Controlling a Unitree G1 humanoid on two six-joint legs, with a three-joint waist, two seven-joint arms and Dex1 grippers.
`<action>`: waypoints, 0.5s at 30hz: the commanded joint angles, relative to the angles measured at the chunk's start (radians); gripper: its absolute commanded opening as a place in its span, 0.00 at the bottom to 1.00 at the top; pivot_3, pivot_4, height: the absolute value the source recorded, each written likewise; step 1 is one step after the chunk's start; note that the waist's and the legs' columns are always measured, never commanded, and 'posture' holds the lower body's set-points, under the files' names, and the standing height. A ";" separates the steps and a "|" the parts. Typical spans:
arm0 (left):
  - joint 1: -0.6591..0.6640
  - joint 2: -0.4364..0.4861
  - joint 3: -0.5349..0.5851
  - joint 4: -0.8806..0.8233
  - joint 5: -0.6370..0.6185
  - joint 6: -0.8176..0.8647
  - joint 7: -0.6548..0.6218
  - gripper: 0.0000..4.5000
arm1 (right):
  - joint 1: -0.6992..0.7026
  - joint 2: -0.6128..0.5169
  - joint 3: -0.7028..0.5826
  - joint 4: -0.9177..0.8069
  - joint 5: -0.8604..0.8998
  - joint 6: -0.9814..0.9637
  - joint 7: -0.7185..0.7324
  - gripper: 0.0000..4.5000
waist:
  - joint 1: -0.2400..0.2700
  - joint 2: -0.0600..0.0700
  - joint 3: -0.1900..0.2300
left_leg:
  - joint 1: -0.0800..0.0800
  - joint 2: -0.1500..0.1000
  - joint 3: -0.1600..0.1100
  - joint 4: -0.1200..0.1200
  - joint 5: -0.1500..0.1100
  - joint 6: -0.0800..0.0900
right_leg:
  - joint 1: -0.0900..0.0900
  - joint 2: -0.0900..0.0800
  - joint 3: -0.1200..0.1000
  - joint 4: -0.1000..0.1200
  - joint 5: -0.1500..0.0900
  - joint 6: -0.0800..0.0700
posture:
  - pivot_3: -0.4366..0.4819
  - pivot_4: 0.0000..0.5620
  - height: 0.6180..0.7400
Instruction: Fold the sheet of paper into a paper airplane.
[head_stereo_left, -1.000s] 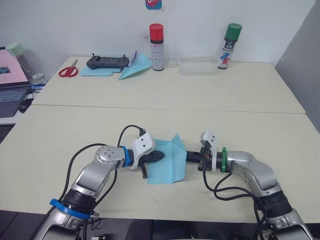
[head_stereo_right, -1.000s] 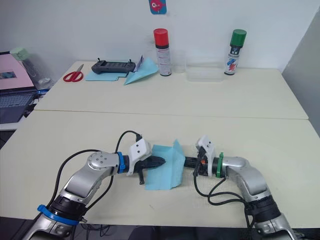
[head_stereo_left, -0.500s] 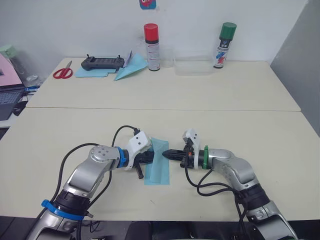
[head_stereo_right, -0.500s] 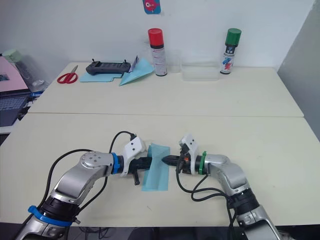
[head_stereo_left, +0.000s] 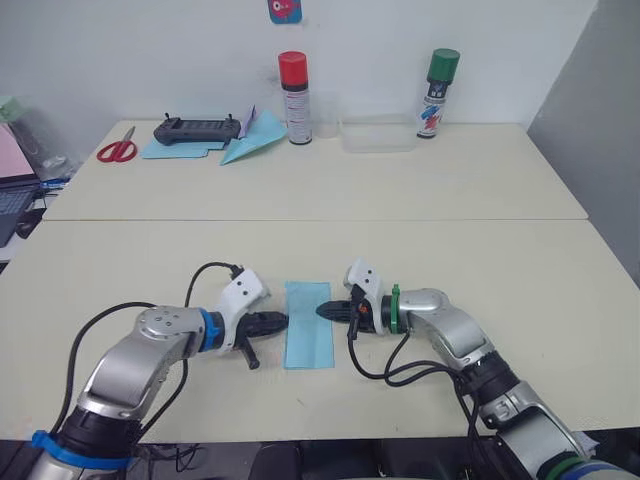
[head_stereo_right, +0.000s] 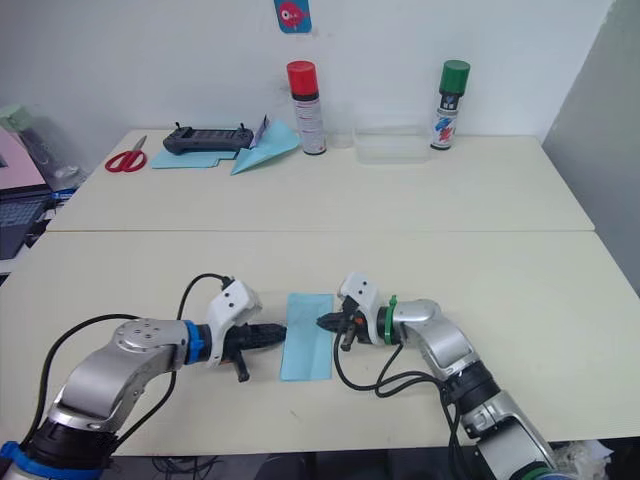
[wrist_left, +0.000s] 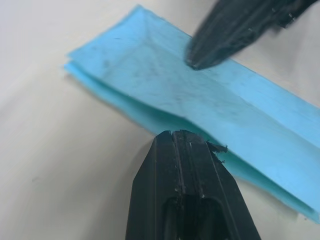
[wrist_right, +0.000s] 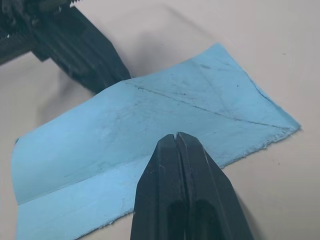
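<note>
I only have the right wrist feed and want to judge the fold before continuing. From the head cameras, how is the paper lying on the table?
Observer: The sheet of paper lies flat as a narrow rectangle on the near table, long side running away from the robot.
Operator: Where are the two grippers around it?
Observer: The left gripper is at its left edge, the right gripper at its right edge, pointing at each other.
Operator: Is the left one holding paper?
Observer: No. In the left wrist view its fingers are shut, at the paper's edge with nothing between them.
</note>
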 joint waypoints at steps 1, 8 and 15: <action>-0.031 -0.001 0.085 -0.083 -0.080 0.020 0.003 0.00 | 0.000 -0.011 0.015 0.080 -0.058 0.005 -0.021 0.01 | 0.001 0.000 0.000 | 0.000 0.001 0.000 0.000 0.000 0.000 | 0.000 0.001 0.000 0.000 0.000 0.000 | 0.48 0.27 1.00; 0.009 -0.036 -0.063 -0.085 -0.032 -0.014 0.040 0.00 | -0.005 -0.012 0.000 0.075 -0.045 0.002 -0.018 0.01 | 0.001 0.000 0.000 | 0.002 0.006 0.004 0.000 0.000 0.000 | 0.000 0.006 0.002 0.000 0.001 -0.002 | 0.48 0.27 1.00; 0.029 -0.029 -0.189 0.017 0.064 -0.109 0.031 0.00 | 0.007 -0.019 -0.030 0.063 -0.041 -0.005 -0.046 0.01 | 0.006 0.000 0.000 | 0.001 0.007 0.003 0.000 0.000 0.000 | -0.001 0.007 0.002 0.000 0.001 -0.003 | 0.48 0.27 1.00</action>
